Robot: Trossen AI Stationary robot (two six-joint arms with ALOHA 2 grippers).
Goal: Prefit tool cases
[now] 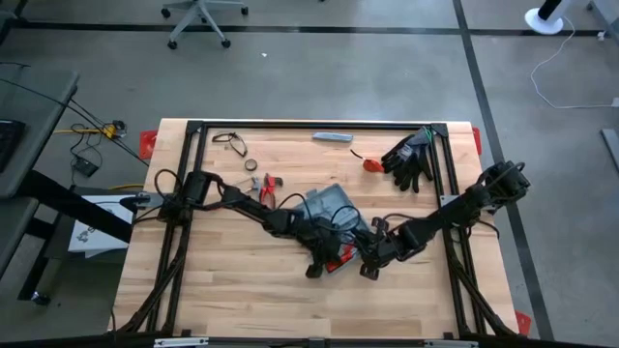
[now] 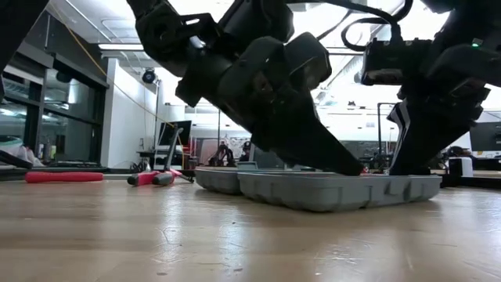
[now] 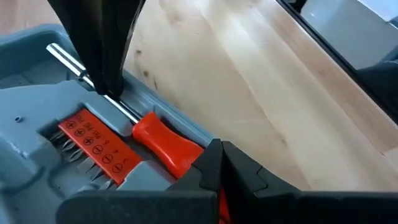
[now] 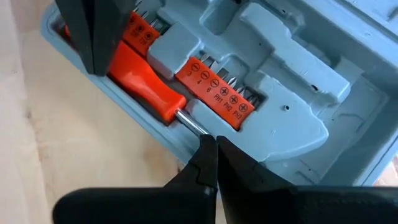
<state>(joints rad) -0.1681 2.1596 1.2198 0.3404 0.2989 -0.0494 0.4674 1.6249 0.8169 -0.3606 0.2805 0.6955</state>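
Observation:
The blue-grey tool case (image 1: 329, 205) lies open in the middle of the table, its tray (image 4: 292, 118) holding orange bit strips (image 4: 217, 87) and a red-handled screwdriver (image 3: 165, 142) along the tray's edge slot. My left gripper (image 3: 219, 152) is shut over the screwdriver's handle. My right gripper (image 4: 211, 146) is shut over its metal shaft. In the low view both grippers, left (image 2: 354, 168) and right (image 2: 403, 171), reach down onto the case (image 2: 337, 192). From above they meet over the tray, left (image 1: 329, 261) and right (image 1: 366, 263). My left gripper presses its shut fingertips down on the screwdriver's red handle (image 3: 186, 155), slanting down from the table's left. The handle lies in the tray's slot. My right gripper presses its shut fingertips on the screwdriver's steel shaft (image 4: 189, 123) just past the handle, coming steeply from above. The shaft lies along the tray's edge groove.
Red-handled pliers (image 1: 268, 188) lie left of the case. Black gloves (image 1: 411, 155), a small red object (image 1: 370, 165) and a slim grey bar (image 1: 332, 137) sit toward the far edge, with a cable loop (image 1: 232, 143) far left. Bare wood lies toward the near edge (image 1: 242, 300).

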